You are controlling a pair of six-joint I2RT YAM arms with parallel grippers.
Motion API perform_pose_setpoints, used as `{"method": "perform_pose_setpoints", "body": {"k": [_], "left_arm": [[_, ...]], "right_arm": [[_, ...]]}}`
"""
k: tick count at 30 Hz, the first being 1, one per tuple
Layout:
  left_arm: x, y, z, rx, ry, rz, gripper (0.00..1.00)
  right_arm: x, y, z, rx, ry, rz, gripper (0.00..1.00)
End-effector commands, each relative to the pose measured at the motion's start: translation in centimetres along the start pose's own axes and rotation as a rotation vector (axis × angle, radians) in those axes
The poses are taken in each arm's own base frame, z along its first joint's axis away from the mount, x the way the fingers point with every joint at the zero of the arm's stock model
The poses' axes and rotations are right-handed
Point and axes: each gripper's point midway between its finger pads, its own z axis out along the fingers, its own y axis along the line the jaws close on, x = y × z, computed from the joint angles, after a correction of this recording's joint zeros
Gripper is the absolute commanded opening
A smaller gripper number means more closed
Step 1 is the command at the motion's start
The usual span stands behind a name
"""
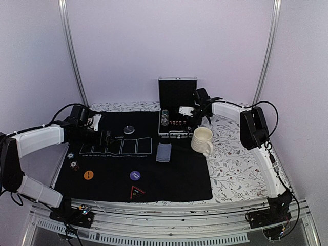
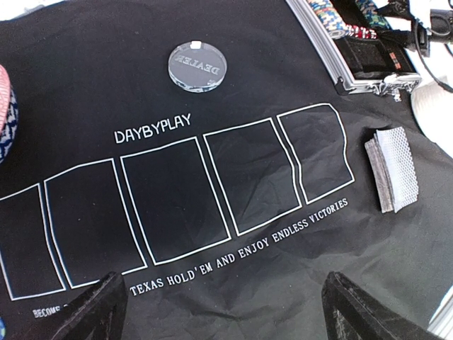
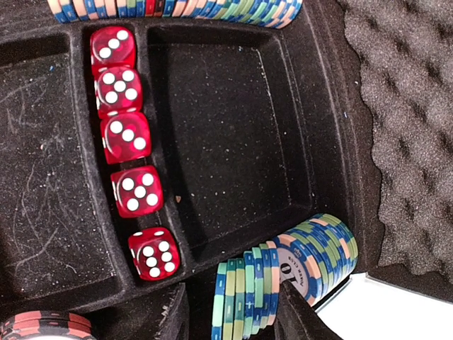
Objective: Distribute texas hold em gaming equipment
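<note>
Right gripper [image 3: 230,308] in case [image 3: 226,127]: 1 finger [image 3: 301,319] wedged into poker chips [image 3: 318,248], a few between both fingers; clamped or not, cannot tell. Left gripper [image 2: 226,312] spread wide above mat [image 2: 177,198].

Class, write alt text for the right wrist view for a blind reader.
Five red dice sit in a line in a narrow slot of a black-lined case, beside an empty compartment. Green, blue and peach-edged poker chips stand on edge at top and bottom.
</note>
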Motion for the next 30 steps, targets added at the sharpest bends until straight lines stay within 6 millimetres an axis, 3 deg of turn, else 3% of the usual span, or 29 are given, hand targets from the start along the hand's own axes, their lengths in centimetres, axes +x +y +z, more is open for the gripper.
{"method": "perform_pose_setpoints", "body": {"k": [1, 16, 23, 30], "left_arm": [[-0.3, -0.1, -0.2, 0.006, -0.002, 0.011, 0.98], [-0.3, 0.0, -0.3, 0.002, -0.002, 0.013, 0.98], [-0.2, 0.0, -0.2, 0.001, 0.002, 0.011, 0.98], [-0.2, 0.0, -0.3, 0.002, -0.003, 0.012, 0.98]], "right_arm": [[2.1, 0.9, 1.2, -0.045, 0.021, 0.043, 0.43], [4.7, 2.7, 3.2, -0.076, 0.102, 0.029, 0.40], [7.9, 2.0, 2.4, -0.005, 0.273, -0.072, 0.39], [5.9, 1.3, 1.5, 0.024, 0.257, -0.136, 0.34]]}}
